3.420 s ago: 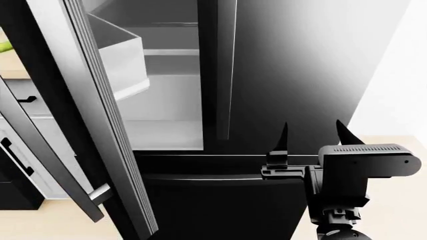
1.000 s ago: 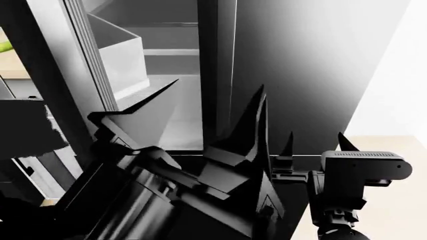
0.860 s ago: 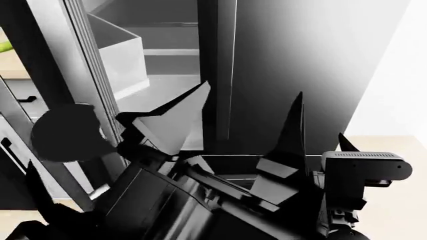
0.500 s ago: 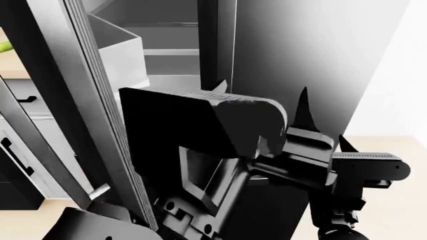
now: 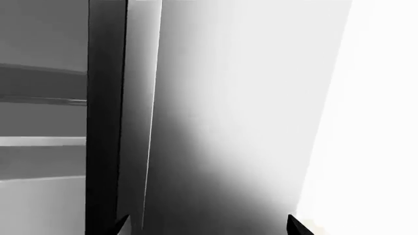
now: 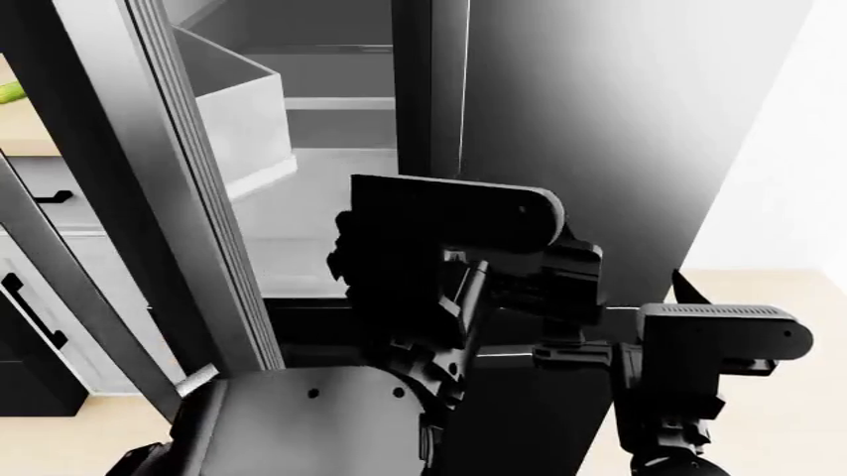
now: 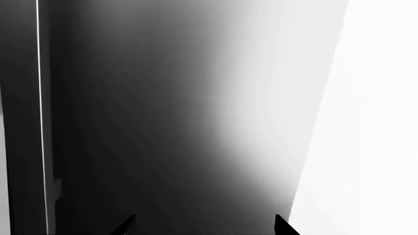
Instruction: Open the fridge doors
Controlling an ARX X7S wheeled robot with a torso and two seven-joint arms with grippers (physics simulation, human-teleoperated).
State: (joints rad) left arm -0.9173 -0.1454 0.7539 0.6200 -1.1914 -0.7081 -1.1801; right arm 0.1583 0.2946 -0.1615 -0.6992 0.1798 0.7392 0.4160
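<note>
the fridge doors, tall silver-grey steel panels: the left door (image 6: 146, 198) hangs swung wide, white bins showing, while the right door (image 6: 596, 149) sits shut. the left gripper (image 5: 205, 226) has just risen up before that shut door, fingers spread; right gripper (image 7: 202, 224) likewise spread, empty.

Our left door (image 6: 146, 198) swung wide, open fridge interior (image 6: 331, 178) free ahead, closed right door (image 6: 596, 149) blocking our right side
</note>
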